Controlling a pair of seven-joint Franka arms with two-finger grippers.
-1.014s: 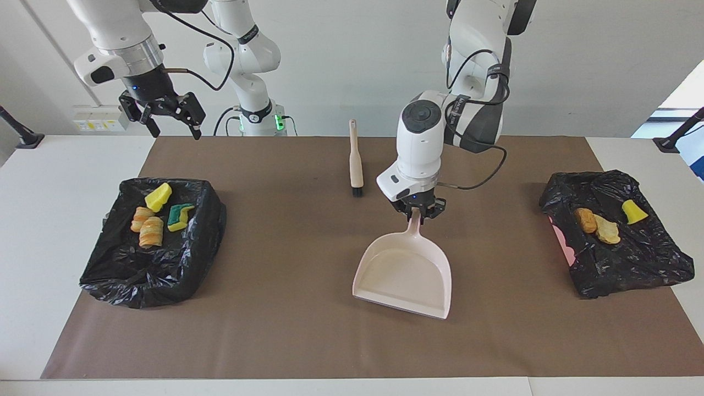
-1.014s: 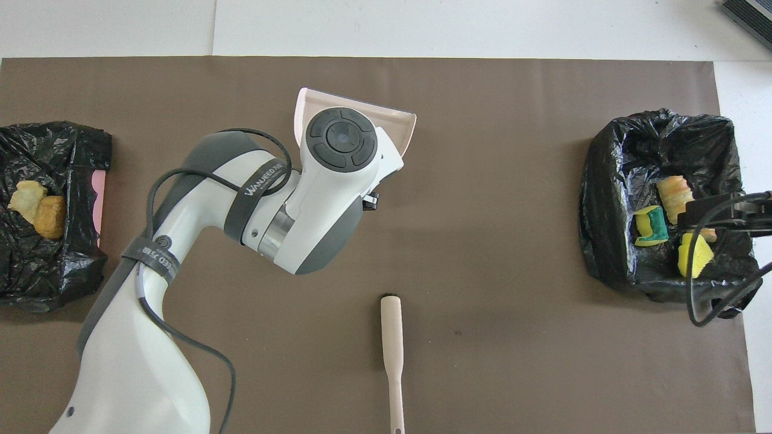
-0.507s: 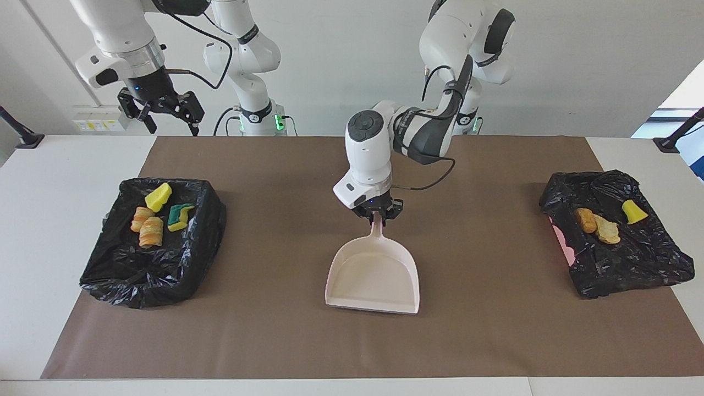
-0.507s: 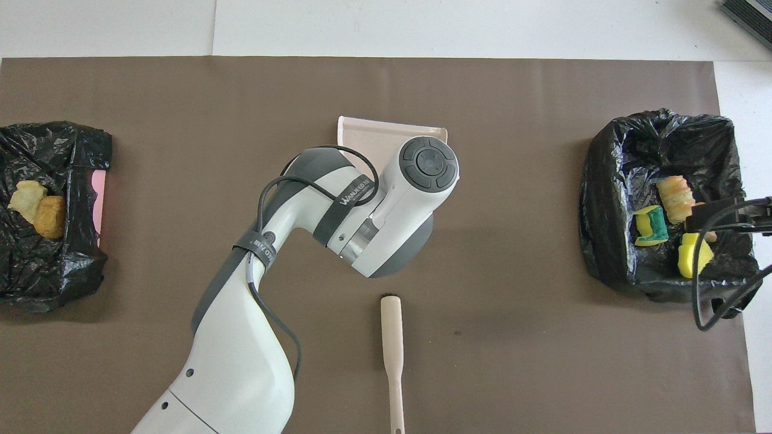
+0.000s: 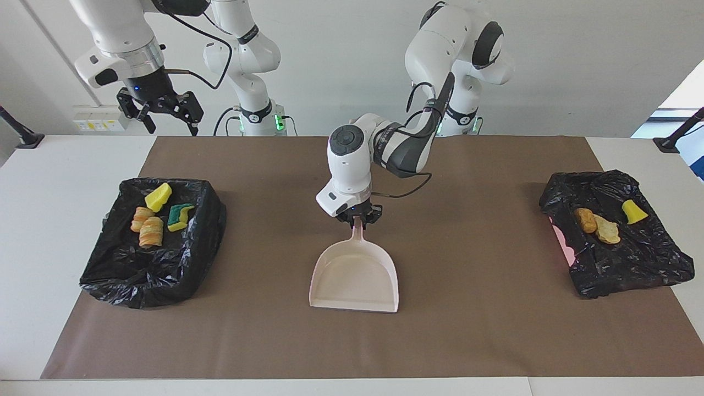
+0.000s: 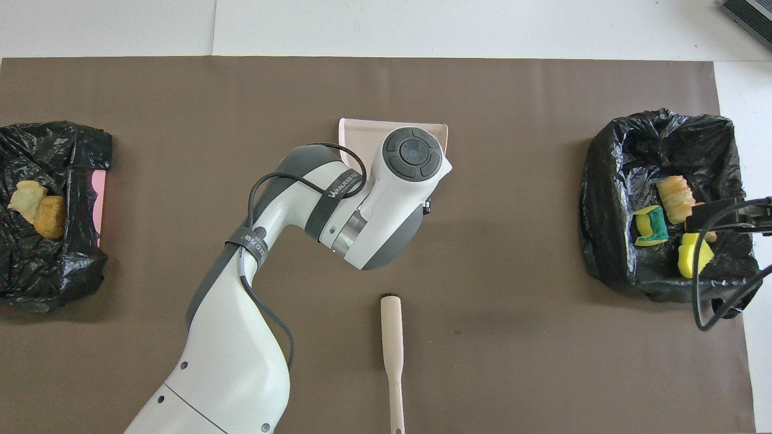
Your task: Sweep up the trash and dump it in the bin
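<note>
All the trash lies in two black-bagged bins. The bin (image 5: 137, 280) at the right arm's end holds a yellow sponge piece (image 5: 158, 197), a green-and-yellow sponge (image 5: 180, 216) and orange striped lumps (image 5: 147, 225). The bin (image 5: 632, 264) at the left arm's end holds an orange lump (image 5: 586, 219), a beige chunk (image 5: 606, 230) and a yellow sponge piece (image 5: 633, 211). The empty pale pink dustpan (image 5: 355, 275) lies flat mid-mat. My left gripper (image 5: 358, 218) is at its handle's tip. My right gripper (image 5: 171, 125) hangs open and empty, over the robot-side edge of its bin (image 6: 609, 181).
The beige hand brush (image 6: 391, 337) lies on the brown mat (image 5: 495, 330), nearer to the robots than the dustpan; my left arm hides it in the facing view. A pink edge (image 6: 99, 205) shows under the bag of the bin at the left arm's end.
My left arm has carried the dustpan sideways toward the right arm's end, to the mat's middle, and turned it straight. The right gripper has hardly moved.
</note>
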